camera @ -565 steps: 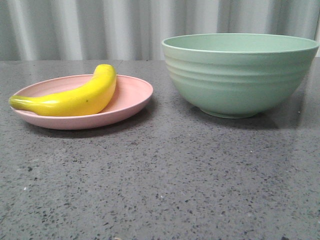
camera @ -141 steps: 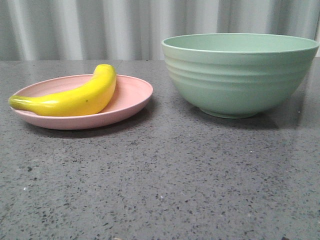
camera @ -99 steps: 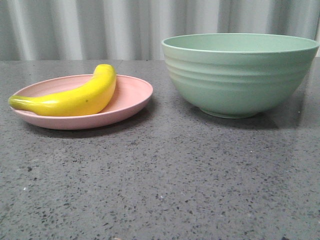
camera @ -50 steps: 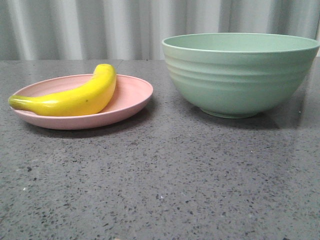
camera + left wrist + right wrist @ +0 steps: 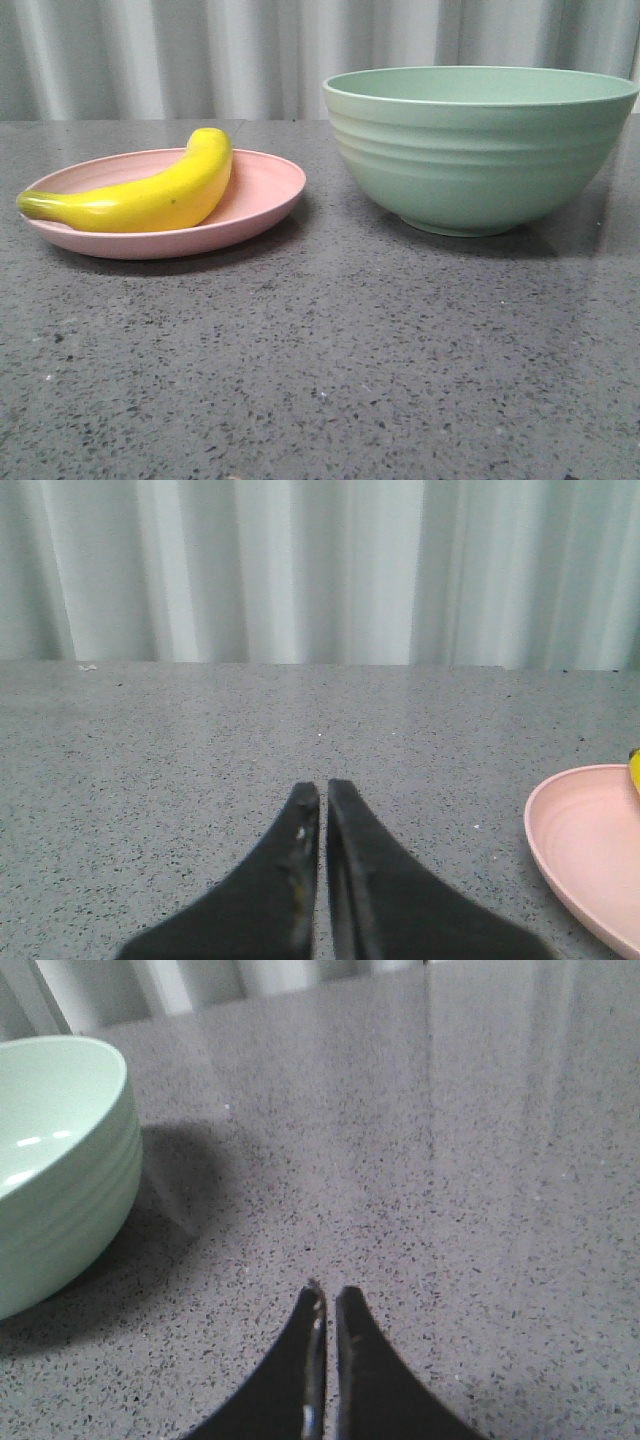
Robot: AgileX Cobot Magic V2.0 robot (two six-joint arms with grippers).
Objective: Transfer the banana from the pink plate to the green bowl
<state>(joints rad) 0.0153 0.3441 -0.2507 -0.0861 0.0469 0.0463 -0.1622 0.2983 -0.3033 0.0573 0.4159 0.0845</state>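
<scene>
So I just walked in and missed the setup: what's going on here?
Nothing is being handled yet. The banana lies on the pink plate, left of the green bowl, on the table. The left gripper and right gripper are both shut and holding nothing, each above bare tabletop, so the transfer hasn't started.

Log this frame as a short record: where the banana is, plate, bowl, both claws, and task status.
banana: lying on the plate, greenish stem end toward the robot's left
plate: on the table, left of the bowl, apart from it
bowl: upright; no contents visible from the front view
left claw: shut, empty, over bare table beside the plate
right claw: shut, empty, over bare table beside the bowl
status: transfer not yet begun
</scene>
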